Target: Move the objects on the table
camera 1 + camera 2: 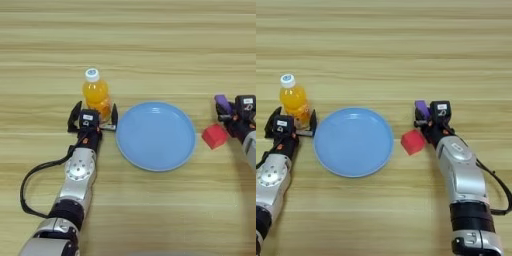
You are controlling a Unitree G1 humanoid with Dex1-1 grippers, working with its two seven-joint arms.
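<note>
I have the left gripper [95, 116] out on the left side of the table [150, 40], its two black fingers spread wide apart with the orange-juice bottle [96, 96] standing upright between and just beyond them. I cannot tell whether either finger touches the bottle. The bottle's white cap points up. Just to the right of it lies the round blue plate [156, 135], with nothing on it.

On the right side, the red cube [413, 142] sits on the wood near the plate's right rim, apart from it. The right gripper [423, 117] is just right of the cube and slightly farther away, at the purple block [422, 108]. The block looks tilted against the gripper's front, and I cannot tell whether the fingers are closed on it or merely beside it.

My left eye view cuts the right arm off at the edge, so I get only the gripper head, the block and the cube there. The right eye view gives me the whole right forearm and its cable, but crops the left arm at its near end.
</note>
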